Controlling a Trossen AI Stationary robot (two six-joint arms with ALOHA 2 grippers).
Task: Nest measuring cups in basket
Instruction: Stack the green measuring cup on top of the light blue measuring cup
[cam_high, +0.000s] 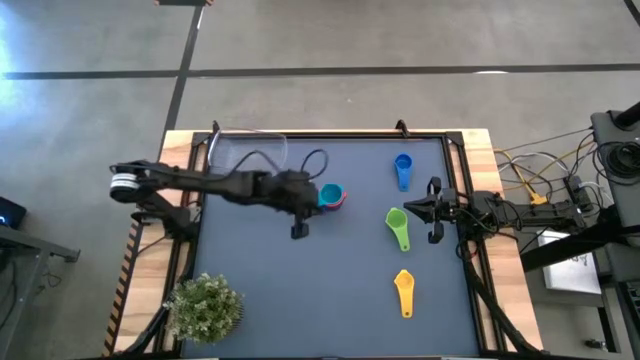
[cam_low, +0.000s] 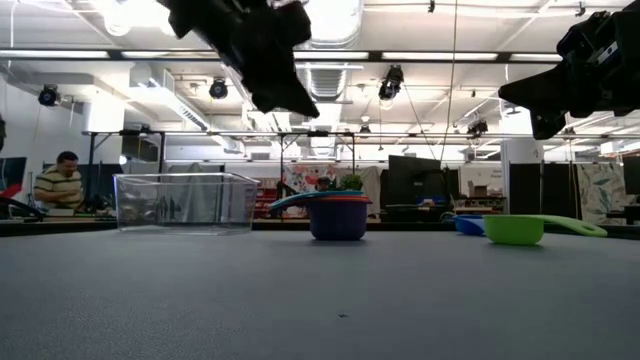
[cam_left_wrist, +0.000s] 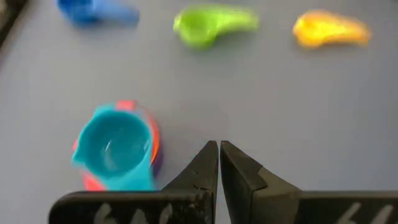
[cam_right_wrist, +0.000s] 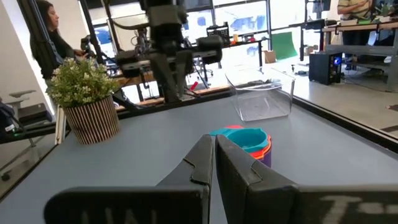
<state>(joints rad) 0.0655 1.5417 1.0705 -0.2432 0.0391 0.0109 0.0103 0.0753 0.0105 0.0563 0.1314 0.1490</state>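
Three loose cups (cam_high: 399, 228), handles lengthwise.

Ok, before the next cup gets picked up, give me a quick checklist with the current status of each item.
1. Left end effector shut and holding nothing, beside the nested stack: ok.
2. Right end effector shut, waiting at the table's right edge: ok.
3. Stack upright on the table, teal cup on top, not in the basket: not ok.
4. Blue cup, green cup and yellow cup lie apart, unobstructed: ok.
5. Basket empty and upright: ok.
6. How many cups sit in the stack: four.
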